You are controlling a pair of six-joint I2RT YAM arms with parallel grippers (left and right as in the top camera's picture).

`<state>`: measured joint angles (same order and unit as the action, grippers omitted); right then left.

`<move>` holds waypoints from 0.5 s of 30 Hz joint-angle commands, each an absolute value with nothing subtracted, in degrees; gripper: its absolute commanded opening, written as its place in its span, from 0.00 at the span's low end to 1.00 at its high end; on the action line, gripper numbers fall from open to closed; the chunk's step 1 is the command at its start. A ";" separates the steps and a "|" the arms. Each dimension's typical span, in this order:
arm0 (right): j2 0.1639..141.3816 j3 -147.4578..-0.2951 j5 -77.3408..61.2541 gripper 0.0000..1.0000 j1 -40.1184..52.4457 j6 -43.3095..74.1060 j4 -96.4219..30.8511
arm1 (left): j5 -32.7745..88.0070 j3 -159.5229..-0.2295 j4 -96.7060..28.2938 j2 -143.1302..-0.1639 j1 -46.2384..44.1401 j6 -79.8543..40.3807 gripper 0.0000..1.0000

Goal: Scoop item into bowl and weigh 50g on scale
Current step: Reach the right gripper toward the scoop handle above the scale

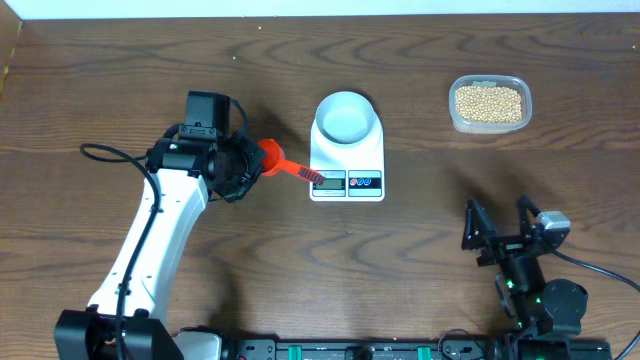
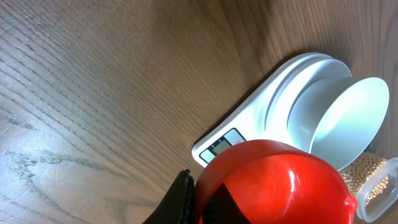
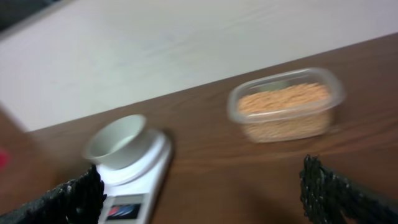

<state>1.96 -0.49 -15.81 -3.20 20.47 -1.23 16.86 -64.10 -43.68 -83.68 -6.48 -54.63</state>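
Observation:
The pale bowl stands empty on the white scale at the table's middle. The beans fill a clear tub at the back right. My left gripper is shut on the wall of a red scoop, just left of the scale, with the scoop's handle reaching to the display. The left wrist view shows the scoop close up and empty, with the scale, the bowl and the beans beyond. My right gripper is open and empty near the front right; its view shows the bowl, the scale and the beans.
The clear tub stands right of the scale, with bare wood between them. A black cable trails left of the left arm. The table's far edge meets a white wall.

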 commanded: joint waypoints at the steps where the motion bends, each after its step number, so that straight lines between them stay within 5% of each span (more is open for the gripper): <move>1: 3.01 -1.17 -24.56 0.99 -3.33 27.14 -1.26 | 17.37 -63.99 -44.58 -83.59 -6.61 -56.51 0.07; 15: 31.18 -23.79 -41.54 0.99 -3.33 24.97 -6.22 | 17.37 -63.99 -45.76 -83.59 -6.63 -65.60 0.07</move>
<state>25.12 -16.78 -34.39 -3.20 27.49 -3.60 16.86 -64.10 -45.78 -83.68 -6.48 -60.80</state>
